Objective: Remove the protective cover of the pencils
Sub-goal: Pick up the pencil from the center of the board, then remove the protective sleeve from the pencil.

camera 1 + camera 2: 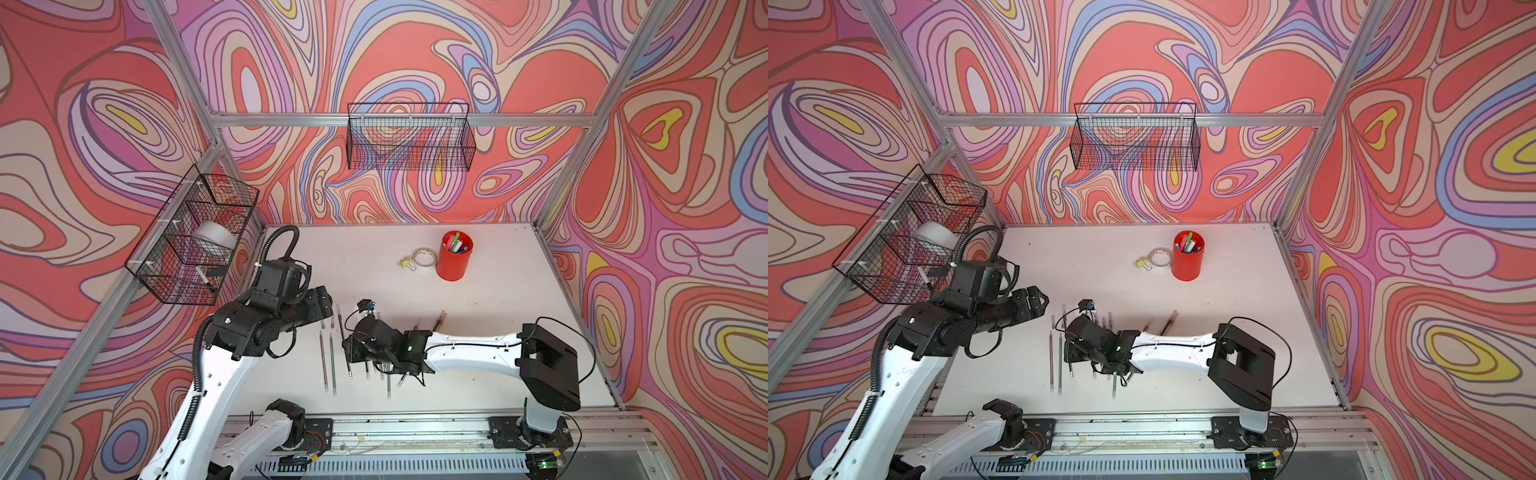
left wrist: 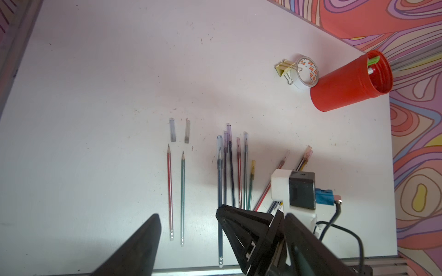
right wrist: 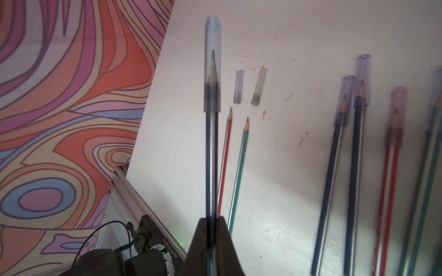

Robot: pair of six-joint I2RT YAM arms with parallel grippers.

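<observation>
Your right gripper (image 3: 211, 218) is clamping shut on a dark pencil (image 3: 211, 155) by its shaft. Its clear cover (image 3: 212, 64) is pointing away, probably so the other hand can pull it off. Just beside it, two bare pencils (image 2: 169, 191) are lying with loose covers (image 2: 172, 130) past their tips. Your left gripper (image 1: 324, 305) is hanging wide apart, holding nothing.

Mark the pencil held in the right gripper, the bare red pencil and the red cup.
held pencil (image 3: 212, 155), right wrist view, mid-shaft.
bare red pencil (image 2: 170, 191), left wrist view, mid-shaft.
red cup (image 2: 342, 92), left wrist view, outer wall.
</observation>
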